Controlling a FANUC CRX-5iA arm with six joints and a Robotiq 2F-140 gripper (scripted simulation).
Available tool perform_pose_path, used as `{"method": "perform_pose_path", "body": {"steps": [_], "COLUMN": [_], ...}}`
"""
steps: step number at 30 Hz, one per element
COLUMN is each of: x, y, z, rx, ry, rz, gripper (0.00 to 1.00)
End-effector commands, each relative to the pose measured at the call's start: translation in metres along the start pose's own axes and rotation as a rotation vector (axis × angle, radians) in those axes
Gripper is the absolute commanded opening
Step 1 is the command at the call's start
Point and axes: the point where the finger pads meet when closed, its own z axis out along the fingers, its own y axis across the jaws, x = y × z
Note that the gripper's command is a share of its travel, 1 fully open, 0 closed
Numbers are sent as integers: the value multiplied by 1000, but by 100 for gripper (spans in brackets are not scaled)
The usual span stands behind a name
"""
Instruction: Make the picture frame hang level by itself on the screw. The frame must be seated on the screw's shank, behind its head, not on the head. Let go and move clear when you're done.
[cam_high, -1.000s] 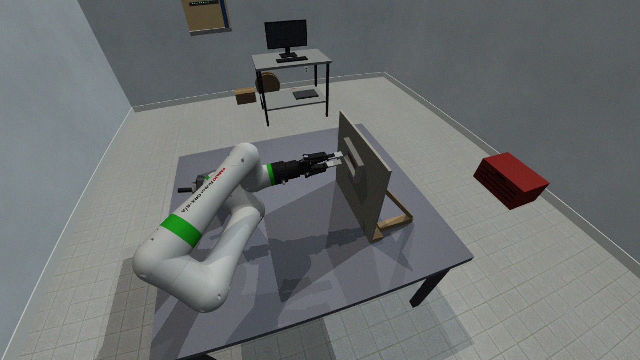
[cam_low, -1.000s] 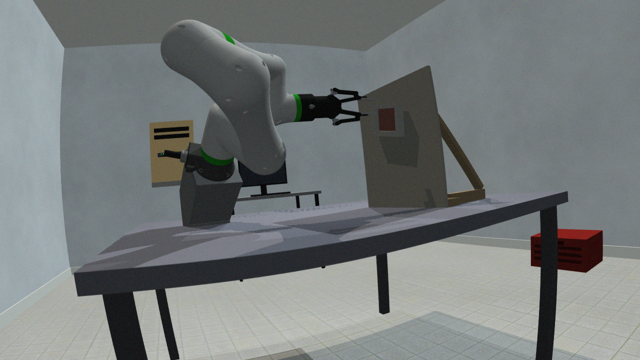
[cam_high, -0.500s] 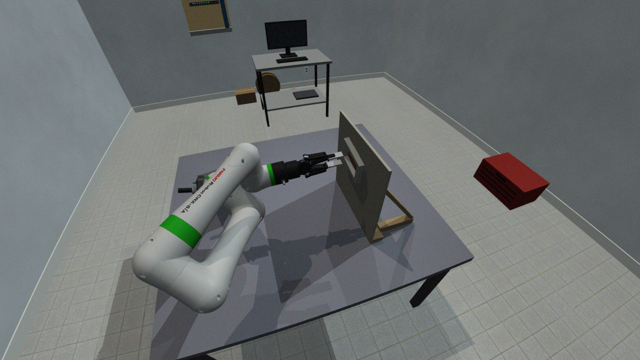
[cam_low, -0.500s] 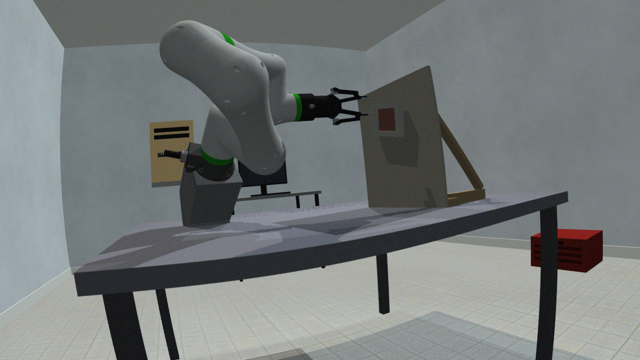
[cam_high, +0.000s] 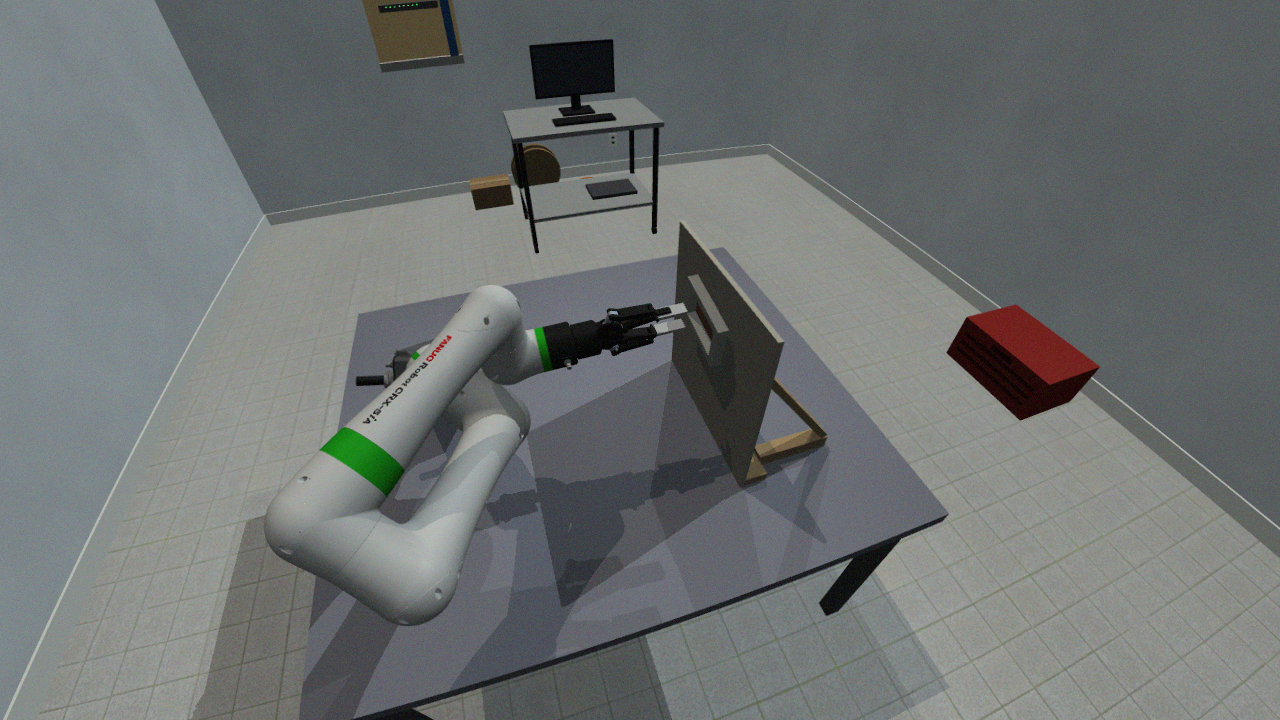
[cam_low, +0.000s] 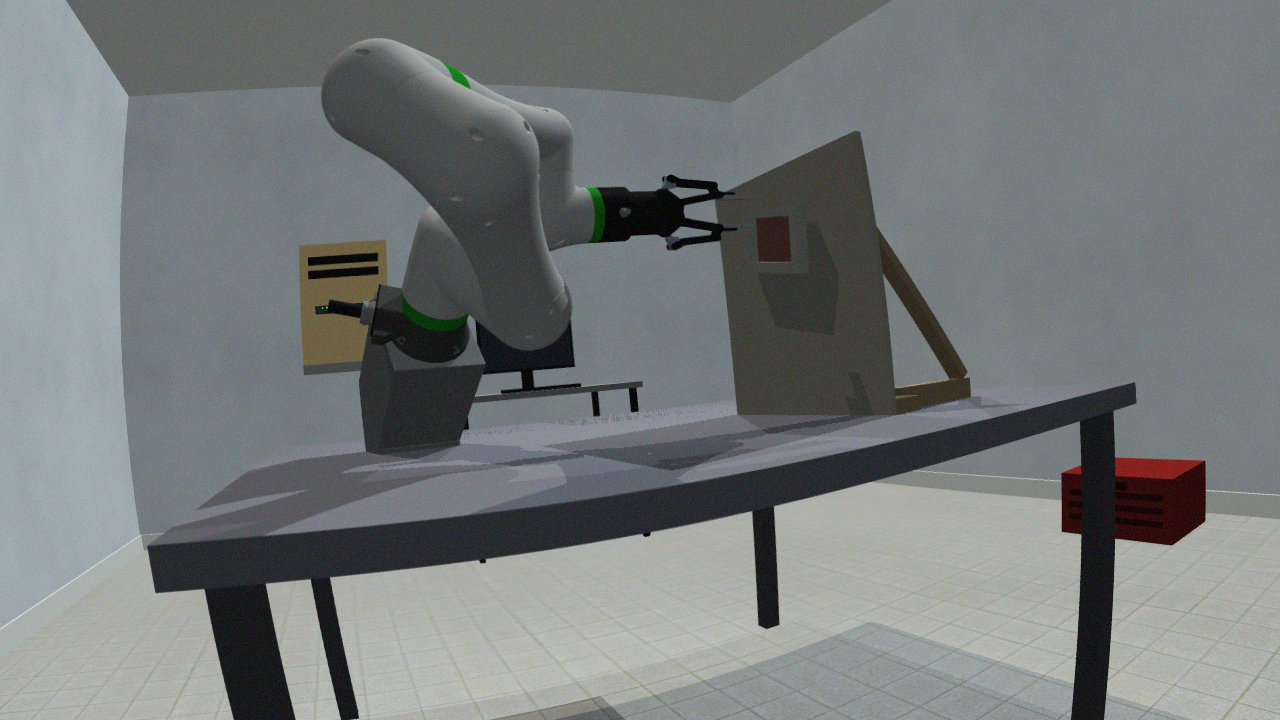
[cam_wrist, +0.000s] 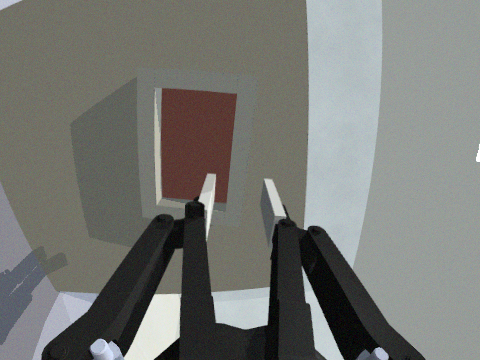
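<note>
The picture frame (cam_high: 702, 315), grey-rimmed around a dark red picture, sits flat against the upright tan board (cam_high: 726, 367) near its top. It also shows in the exterior view (cam_low: 776, 240) and in the wrist view (cam_wrist: 196, 143), where it looks level. The screw is hidden behind the frame. My gripper (cam_high: 677, 319) reaches level toward the board, with its fingertips just short of the frame's near edge (cam_low: 726, 210). The fingers stand narrowed with a clear gap between them and nothing in it.
A wooden brace (cam_high: 792, 429) props the board from behind on the grey table. A red box (cam_high: 1020, 358) sits on the floor off to the right beyond the table. A desk with a monitor (cam_high: 581, 134) stands far back. My arm's base (cam_low: 416, 385) sits on the table's left.
</note>
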Motion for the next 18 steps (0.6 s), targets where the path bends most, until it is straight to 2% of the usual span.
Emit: {"method": "perform_pose_path", "body": {"steps": [1,18], "x": [0,0], "y": [0,0], "z": [2,20], "rx": [-1,-1], "ry": [0,0], "rz": [0,0], "gripper": [29,29]}}
